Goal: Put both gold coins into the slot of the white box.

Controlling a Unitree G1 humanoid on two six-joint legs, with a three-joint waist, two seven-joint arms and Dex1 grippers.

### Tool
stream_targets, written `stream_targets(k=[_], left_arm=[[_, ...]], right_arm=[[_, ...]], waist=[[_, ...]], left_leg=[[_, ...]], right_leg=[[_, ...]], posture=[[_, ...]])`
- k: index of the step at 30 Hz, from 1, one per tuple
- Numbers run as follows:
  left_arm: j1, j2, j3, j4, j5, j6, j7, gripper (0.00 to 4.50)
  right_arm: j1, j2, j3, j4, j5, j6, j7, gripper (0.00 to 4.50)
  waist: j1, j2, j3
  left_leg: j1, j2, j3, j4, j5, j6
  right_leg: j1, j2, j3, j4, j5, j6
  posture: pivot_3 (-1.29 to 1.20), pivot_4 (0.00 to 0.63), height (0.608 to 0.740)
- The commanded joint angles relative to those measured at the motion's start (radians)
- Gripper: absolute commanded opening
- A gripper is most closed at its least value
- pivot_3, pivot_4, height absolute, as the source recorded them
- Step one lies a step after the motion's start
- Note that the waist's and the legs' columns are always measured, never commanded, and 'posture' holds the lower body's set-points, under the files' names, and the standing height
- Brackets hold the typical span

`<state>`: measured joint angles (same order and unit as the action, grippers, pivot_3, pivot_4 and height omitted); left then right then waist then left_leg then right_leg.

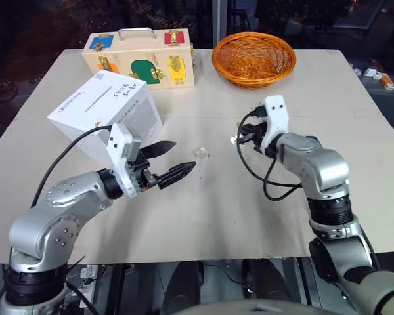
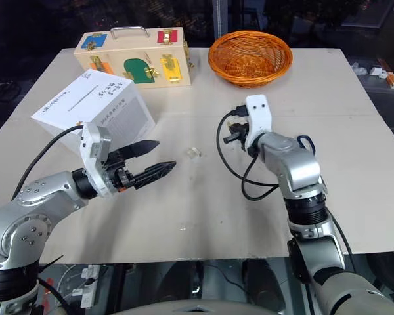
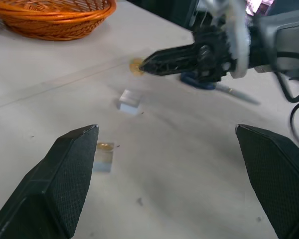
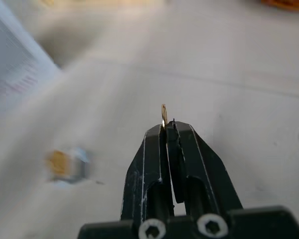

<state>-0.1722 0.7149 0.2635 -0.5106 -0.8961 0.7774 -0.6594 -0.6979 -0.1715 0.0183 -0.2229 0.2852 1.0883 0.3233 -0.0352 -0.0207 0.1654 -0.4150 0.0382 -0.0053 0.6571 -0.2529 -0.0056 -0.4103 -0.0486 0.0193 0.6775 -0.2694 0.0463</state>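
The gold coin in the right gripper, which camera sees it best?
The left wrist view: the gold coin shows its round face at the tip of the shut right gripper. The right wrist view shows it edge-on, a thin sliver. In the head views it is too small to make out.

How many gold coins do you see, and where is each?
2. One gold coin is pinched in the right gripper; the other lies on the table on a clear block.

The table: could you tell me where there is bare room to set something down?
The table is bare along its near edge, and on the right between the orange basket and the right gripper. It is crowded on the left, where the white box, wooden case and left gripper stand.
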Motion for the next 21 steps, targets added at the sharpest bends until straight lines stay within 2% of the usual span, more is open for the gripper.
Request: stream_targets(k=[1, 3, 6, 8, 11, 21], left_arm=[[-0.061, -0.006, 0.004, 0.024, -0.055, 0.021, -0.008, 4.50], [-0.107, -0.014, -0.004, 0.058, -0.083, 0.041, -0.016, 4.50], [-0.176, -0.024, -0.017, 0.110, -0.123, 0.078, -0.032, 3.67], [-0.214, -0.024, -0.036, 0.130, -0.144, 0.100, -0.056, 2.86], [-0.281, -0.035, -0.066, 0.162, -0.181, 0.135, -0.090, 2.86], [-0.401, -0.062, -0.103, 0.234, -0.235, 0.201, -0.154, 2.86]], right_arm=[[0.015, -0.010, -0.109, -0.127, 0.151, 0.079, 0.078, 0.09], [0.013, -0.012, -0.194, -0.190, 0.270, 0.149, 0.123, 0.09], [-0.002, -0.030, -0.293, -0.251, 0.426, 0.249, 0.167, 0.00], [-0.013, -0.045, -0.338, -0.275, 0.506, 0.304, 0.178, 0.00], [-0.025, -0.072, -0.373, -0.304, 0.609, 0.358, 0.184, 0.00], [-0.021, -0.105, -0.372, -0.338, 0.782, 0.368, 0.110, 0.00]], waist=[[0.000, 0.000, 0.000], [0.000, 0.000, 0.000], [-0.001, 0.000, 0.000], [-0.003, 0.000, 0.000], [-0.005, 0.000, 0.000], [-0.006, 0.000, 0.000]], left_leg=[[0.000, 0.000, 0.000, 0.000, 0.000, 0.000], [0.000, 0.000, 0.000, 0.000, 0.000, 0.000], [0.000, 0.000, -0.001, 0.000, 0.000, 0.000], [0.000, 0.000, -0.001, 0.000, 0.000, 0.000], [0.000, 0.000, -0.001, 0.000, 0.000, 0.000], [0.000, 0.000, 0.000, 0.001, 0.000, 0.000]], right_leg=[[0.000, 0.000, 0.000, 0.000, 0.000, 0.000], [0.000, 0.000, 0.000, 0.000, 0.000, 0.000], [0.000, 0.000, 0.000, 0.000, 0.000, 0.000], [0.000, 0.000, 0.000, 0.000, 0.000, 0.000], [0.000, 0.000, 0.000, 0.000, 0.000, 0.000], [0.000, 0.000, 0.001, 0.000, 0.000, 0.000]], posture=[[0.00, 0.150, 0.726], [0.00, 0.150, 0.726], [0.00, 0.150, 0.726], [0.00, 0.150, 0.726], [0.00, 0.150, 0.726], [0.00, 0.150, 0.726]])
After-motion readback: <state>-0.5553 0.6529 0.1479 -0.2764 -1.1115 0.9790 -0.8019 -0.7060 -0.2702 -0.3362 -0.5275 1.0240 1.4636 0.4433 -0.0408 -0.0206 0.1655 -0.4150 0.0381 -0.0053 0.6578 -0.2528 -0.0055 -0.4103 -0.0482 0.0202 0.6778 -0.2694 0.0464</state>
